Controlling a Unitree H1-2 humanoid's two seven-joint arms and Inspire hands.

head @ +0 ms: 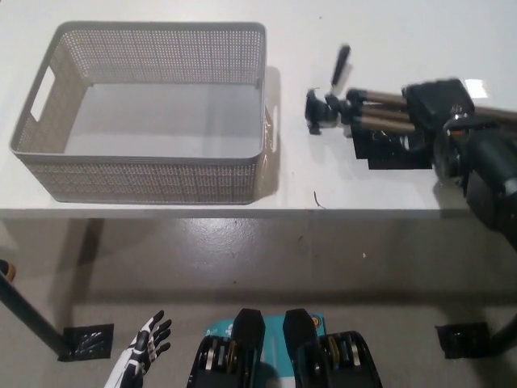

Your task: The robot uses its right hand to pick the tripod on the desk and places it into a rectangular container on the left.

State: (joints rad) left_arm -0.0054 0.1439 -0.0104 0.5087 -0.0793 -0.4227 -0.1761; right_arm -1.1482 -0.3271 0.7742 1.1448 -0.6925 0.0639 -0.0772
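One tripod (367, 121) seen under the right robot hand (440, 109) at the white worktop (161, 16).

Tripod is at the worktop's right part, legs folded together & running off to the right, head w/ its black handle angled up toward the far edge. Right robot hand is placed over the legs; grip can't be told, fingers blurred & dark against the tripod. Grey perforated rectangular container (153, 174) is set upright on the left, well apart from the tripod, nothing seen inside. Left robot hand (148, 341) is held low at bottom left, below the worktop edge, over the floor, fingers spread, nothing held.
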